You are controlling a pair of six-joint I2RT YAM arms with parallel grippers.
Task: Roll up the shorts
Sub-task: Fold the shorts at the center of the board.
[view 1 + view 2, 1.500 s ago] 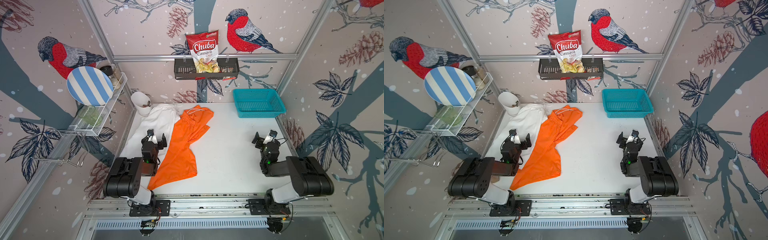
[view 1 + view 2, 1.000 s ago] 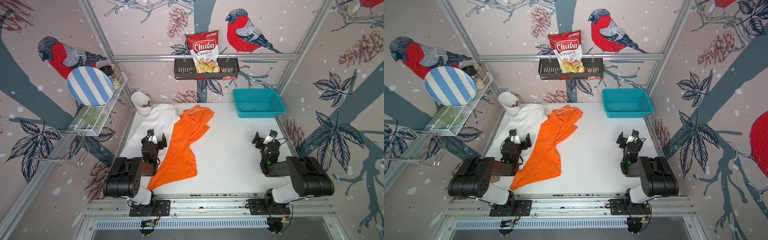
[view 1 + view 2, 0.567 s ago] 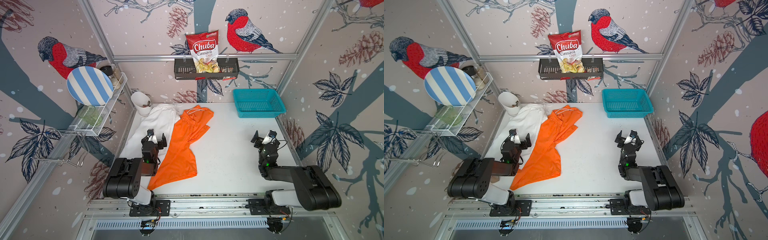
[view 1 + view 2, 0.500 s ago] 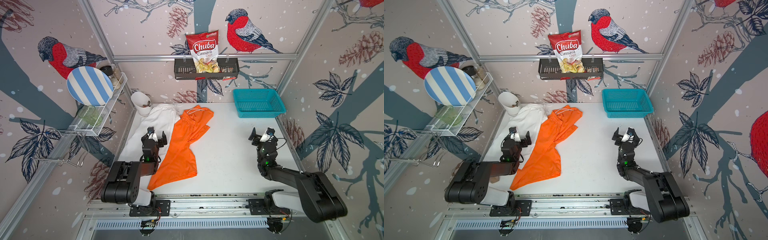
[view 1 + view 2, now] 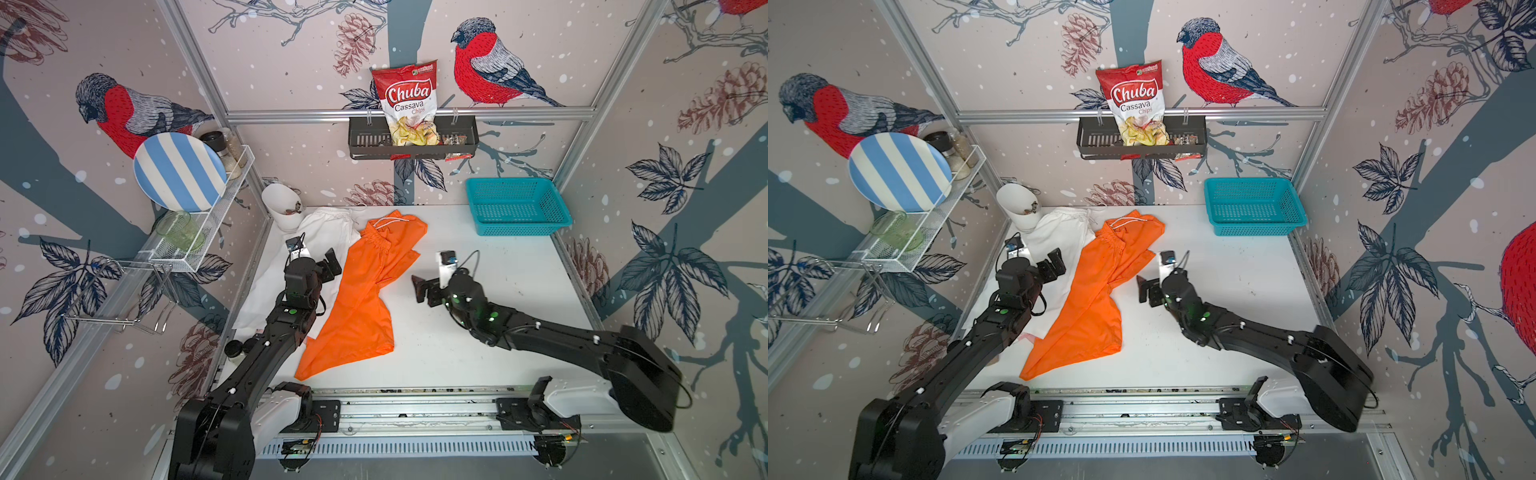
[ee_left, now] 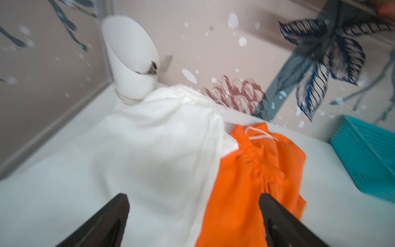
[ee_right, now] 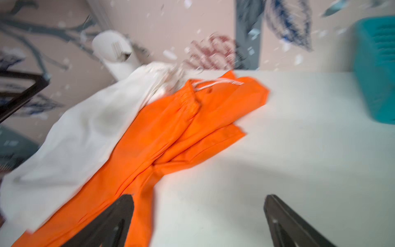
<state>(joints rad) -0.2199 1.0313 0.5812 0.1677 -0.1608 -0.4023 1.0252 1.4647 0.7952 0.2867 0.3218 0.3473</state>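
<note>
The orange shorts (image 5: 365, 299) lie spread lengthwise on the white table (image 5: 478, 357), waist and drawstring toward the back wall. They overlap the edge of the white shorts (image 5: 320, 232) on their left. My left gripper (image 5: 318, 262) hovers open over that overlap; in the left wrist view its gap (image 6: 193, 196) spans white shorts (image 6: 160, 149) and orange shorts (image 6: 245, 181). My right gripper (image 5: 424, 286) is open just right of the orange shorts' middle. In the right wrist view one fingertip (image 7: 126, 203) overlaps the orange cloth (image 7: 160, 132); bare table fills the gap (image 7: 198, 197).
A teal basket (image 5: 517, 205) stands at the back right corner. A white cup (image 5: 282, 203) sits at the back left, touching the white shorts. A wire shelf with a striped plate (image 5: 178, 170) hangs on the left wall, a rack with a chips bag (image 5: 409, 104) on the back wall.
Both arms have stretched out from their folded pose. The right gripper swung left toward the orange shorts; the left gripper rose and reached toward the back. Both stayed open; the shorts have not moved.
</note>
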